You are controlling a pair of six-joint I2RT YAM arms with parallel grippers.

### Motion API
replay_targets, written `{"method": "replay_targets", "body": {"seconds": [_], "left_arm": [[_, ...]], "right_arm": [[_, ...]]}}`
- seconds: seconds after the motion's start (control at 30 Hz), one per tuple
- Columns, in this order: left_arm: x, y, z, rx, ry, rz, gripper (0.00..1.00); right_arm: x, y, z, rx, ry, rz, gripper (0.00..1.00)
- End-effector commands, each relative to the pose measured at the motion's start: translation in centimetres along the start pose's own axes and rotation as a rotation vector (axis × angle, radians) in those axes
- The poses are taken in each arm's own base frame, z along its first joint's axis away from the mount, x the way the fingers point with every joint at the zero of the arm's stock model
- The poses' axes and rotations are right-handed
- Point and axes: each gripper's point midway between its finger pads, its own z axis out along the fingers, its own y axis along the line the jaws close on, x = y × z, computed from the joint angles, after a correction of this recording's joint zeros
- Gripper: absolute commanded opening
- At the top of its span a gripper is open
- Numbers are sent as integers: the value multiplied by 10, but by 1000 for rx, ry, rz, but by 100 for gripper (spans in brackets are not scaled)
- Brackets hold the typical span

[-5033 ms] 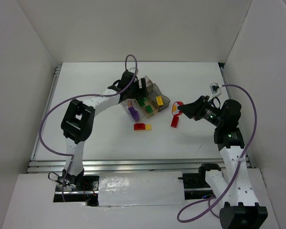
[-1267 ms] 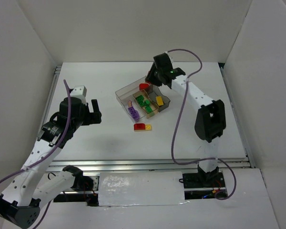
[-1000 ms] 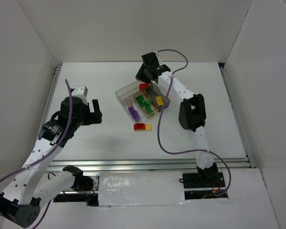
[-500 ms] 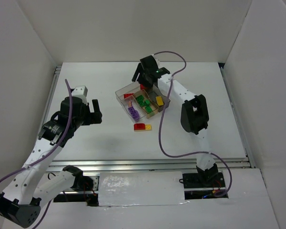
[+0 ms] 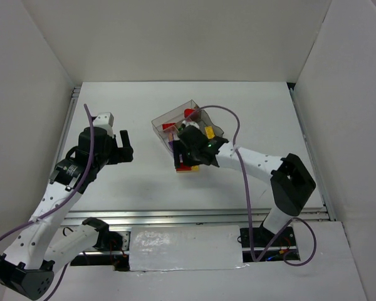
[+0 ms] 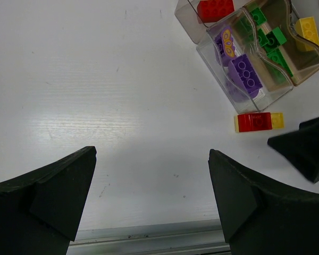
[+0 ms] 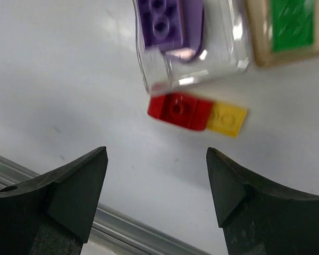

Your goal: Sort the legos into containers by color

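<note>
1. Left gripper: near the left side of the table, well apart from every brick. Fingers spread wide, nothing between them; its own camera shows only bare tabletop in the gap.

2. Right gripper: at mid-table, hanging over the near edge of the tray. Fingers apart and empty. Its dark fingertip shows at the right edge of the left wrist view.

3. Red-and-yellow piece: a red brick stacked on top of a longer yellow brick, lying flat on the table outside the tray. It sits just beside the near corner of the clear compartment, ahead of the right gripper's open gap. Whether it touches the tray wall cannot be told.

4. Tray, clear compartment: purple bricks, one of them with an orange mark on it.

5. Tray, tan compartment: green bricks, several piled together.

6. Tray, smoky compartment on the right: one yellow brick.

7. Tray, smoky compartment at the far left: red brick; the overhead view shows a second red piece at the far rim.
</note>
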Motion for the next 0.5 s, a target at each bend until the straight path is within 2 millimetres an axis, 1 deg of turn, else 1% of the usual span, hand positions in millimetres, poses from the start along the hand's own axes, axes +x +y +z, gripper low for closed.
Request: {"method": "replay_targets", "body": {"seconds": [0.0,0.1,0.13,0.2,0.27,0.37,0.4,0.47], "left_arm": [[-7,-2,0,14,-33,-8,100],[-6,-2,1,17,-28,-7,99],[-6,-2,1,16,-29,-9,100],[-5,-2,2,12,-22,-6,99],[-4,-2,3,10,-18,-5,99],[-4,-3,4,17,-17,-3,99],[-4,-2,4,14,-18,-4,99],[-3,-3,5,13,-12,-2,99]], "right_arm": [[17,-6,-3,106,-62,-2,83],[28,-6,6,150,-60,8,83],[31,-3,12,161,-54,-3,83],[30,-3,22,217,-67,-23,84],[31,-13,27,286,-65,-14,85],[34,-12,41,299,-56,-33,86],[38,-16,49,318,-40,-40,86],[37,-15,54,332,-32,-45,86]]}}
